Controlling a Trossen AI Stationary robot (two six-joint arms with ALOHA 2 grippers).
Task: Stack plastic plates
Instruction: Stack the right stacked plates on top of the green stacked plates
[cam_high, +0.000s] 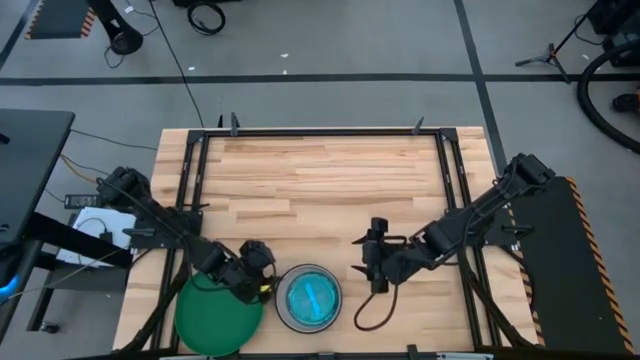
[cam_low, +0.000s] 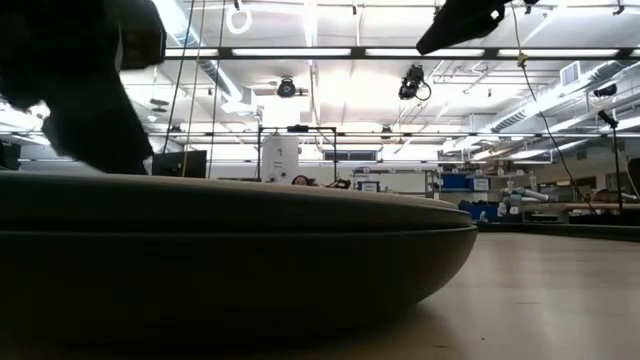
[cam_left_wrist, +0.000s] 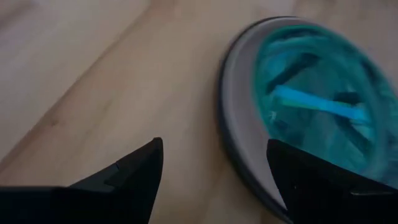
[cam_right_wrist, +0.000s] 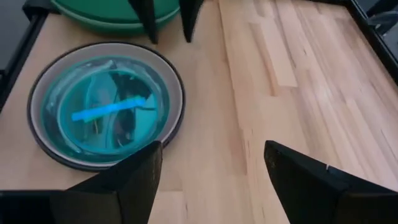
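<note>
At the tabletop's (cam_high: 320, 185) near edge, the green plate (cam_high: 215, 320) lies beside the grey plate (cam_high: 308, 298) holding a cyan plate (cam_high: 309, 296), flanked by the open left hand (cam_high: 262, 270) and open right hand (cam_high: 376, 268).

wooden table (cam_high: 320, 180), floor cables (cam_high: 205, 18)
</note>
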